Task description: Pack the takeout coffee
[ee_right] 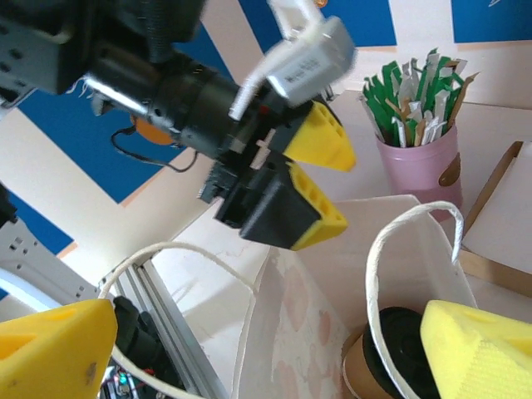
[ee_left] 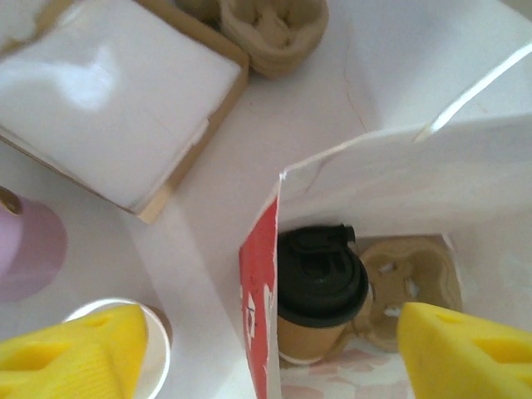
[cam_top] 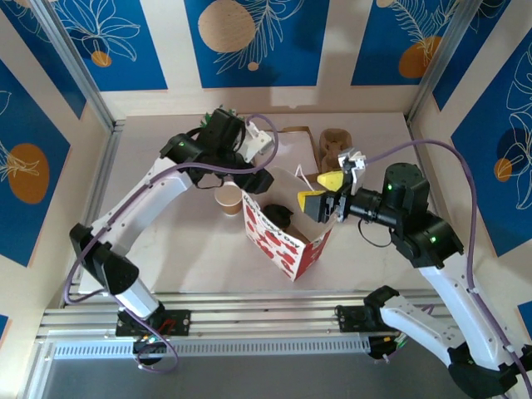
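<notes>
Above the bag (cam_top: 287, 241), left fingers (ee_left: 465, 349) apart

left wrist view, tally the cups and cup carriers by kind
lidded kraft coffee cup: 1
open paper cup: 1
pink cup: 1
moulded-pulp cup carriers: 2 (bagged carrier, loose carrier)
total: 5
</notes>
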